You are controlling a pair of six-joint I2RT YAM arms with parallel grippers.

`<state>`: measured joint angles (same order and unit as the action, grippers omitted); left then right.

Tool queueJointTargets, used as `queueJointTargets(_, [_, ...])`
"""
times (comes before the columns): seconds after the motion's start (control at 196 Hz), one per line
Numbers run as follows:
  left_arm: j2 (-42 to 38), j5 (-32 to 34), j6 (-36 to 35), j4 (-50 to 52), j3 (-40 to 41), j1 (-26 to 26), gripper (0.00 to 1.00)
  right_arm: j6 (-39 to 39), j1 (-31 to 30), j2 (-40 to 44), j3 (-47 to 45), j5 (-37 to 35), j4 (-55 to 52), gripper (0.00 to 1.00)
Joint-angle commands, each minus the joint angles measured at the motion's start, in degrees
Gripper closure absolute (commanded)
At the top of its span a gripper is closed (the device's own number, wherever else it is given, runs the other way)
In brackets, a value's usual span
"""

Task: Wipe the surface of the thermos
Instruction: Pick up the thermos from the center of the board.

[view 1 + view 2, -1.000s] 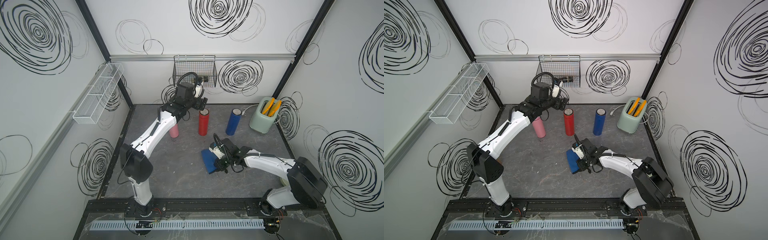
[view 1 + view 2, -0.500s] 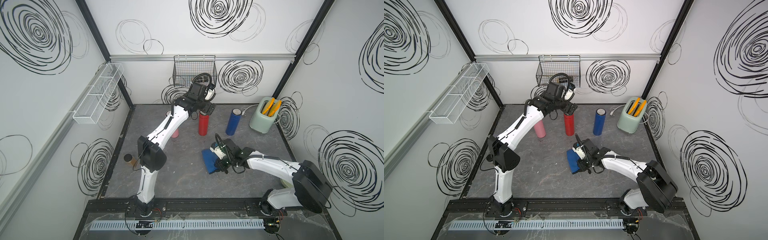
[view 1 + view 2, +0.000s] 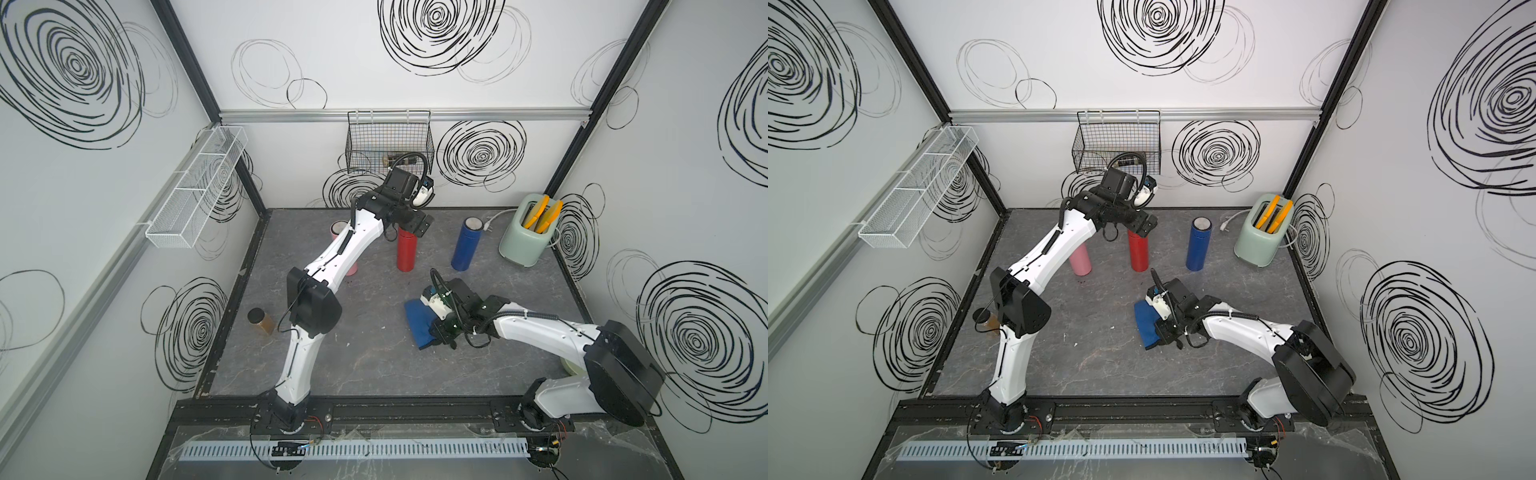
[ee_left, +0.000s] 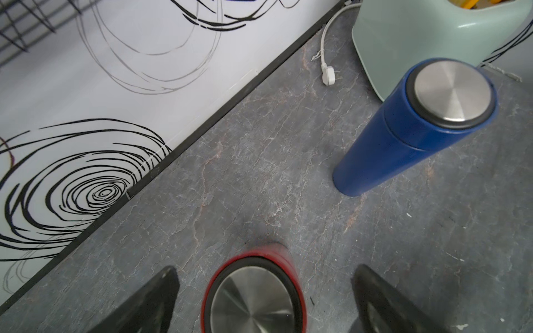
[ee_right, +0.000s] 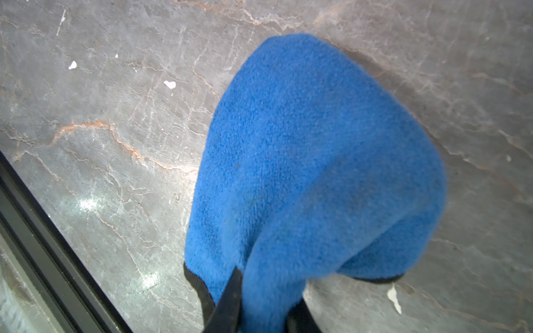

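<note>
left gripper (image 4: pixel 264 271): spread wide, empty, flanking steel lid of red thermos (image 3: pixel 406 253)
right gripper (image 5: pixel 264 308): pinched onto blue cloth (image 5: pixel 311 161)
red thermos: upright, lidded, between pink thermos (image 3: pixel 1080 264) and blue thermos (image 3: pixel 466 247)
toaster (image 3: pixel 521 245): two yellow slices (image 3: pixel 540 212) in slots
wire basket (image 3: pixel 388 141): small item, unclear

The red thermos (image 4: pixel 253 302) and the blue thermos (image 4: pixel 403 138) both have smooth, matt painted bodies, each capped with a disc of brushed metal set in a black ring. The blue cloth (image 5: pixel 311 161) is soft, fuzzy fleece with a dark stitched hem. The table (image 4: pixel 259 178) is grey, stone-like, veined and faintly glossy, while the toaster (image 4: pixel 418 37) looks like smooth pale-green plastic.
</note>
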<state>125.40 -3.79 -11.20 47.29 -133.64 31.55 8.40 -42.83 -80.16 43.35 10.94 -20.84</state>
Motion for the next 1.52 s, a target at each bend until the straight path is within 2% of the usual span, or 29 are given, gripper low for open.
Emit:
queueJointTargets(0.0, [1.54,-1.62,-1.45,1.22,-1.78,-0.13,0.03,0.79,-0.59,0.73,-0.02,0.33,-0.51,0.75])
queueJointTargets(0.148, [1.77,-1.75,-1.63,1.1,-1.54,-0.33,0.05,1.0,-1.09,0.05,0.29,-0.38,-0.73,0.7])
queueJointTargets(0.178, [1.8,-1.89,-1.64,0.98,-1.53,-0.35,0.05,1.0,-1.12,-0.08,0.33,-0.47,-0.69,0.64])
queueJointTargets(0.53, [2.7,-2.1,-1.38,1.81,-1.53,-0.74,0.08,1.14,-1.11,-0.24,0.02,-0.22,-0.43,0.66])
queueJointTargets(0.683, [2.66,-1.31,-1.28,1.6,-1.26,-0.7,0.08,1.24,-1.19,-0.17,-0.11,-0.22,-0.31,0.63])
queueJointTargets(0.719, [2.58,-1.22,-1.28,1.43,-1.18,-0.62,0.08,1.18,-1.2,-0.17,-0.11,-0.17,-0.26,0.42])
queueJointTargets(0.739, [2.49,-1.22,-1.28,1.3,-1.1,-0.57,0.08,1.22,-1.14,-0.17,-0.11,-0.17,-0.32,0.23])
queueJointTargets(0.744, [2.48,-1.22,-1.28,1.26,-1.1,-0.59,0.08,1.24,-1.17,-0.17,-0.11,-0.15,-0.29,0.11])
queueJointTargets(0.749, [2.48,-1.22,-1.32,1.2,-1.05,-0.6,0.08,1.21,-1.19,-0.22,-0.11,-0.14,-0.31,0.04])
queueJointTargets(0.76, [2.5,-1.15,-1.29,1.09,-1.02,-0.61,0.08,1.18,-1.27,-0.25,-0.11,-0.13,-0.33,0.0])
queueJointTargets(1.519, [3.27,-1.05,-1.1,1.51,1.11,-0.61,0.1,2.15,-1.73,4.84,1.03,-2.55,-1.48,0.02])
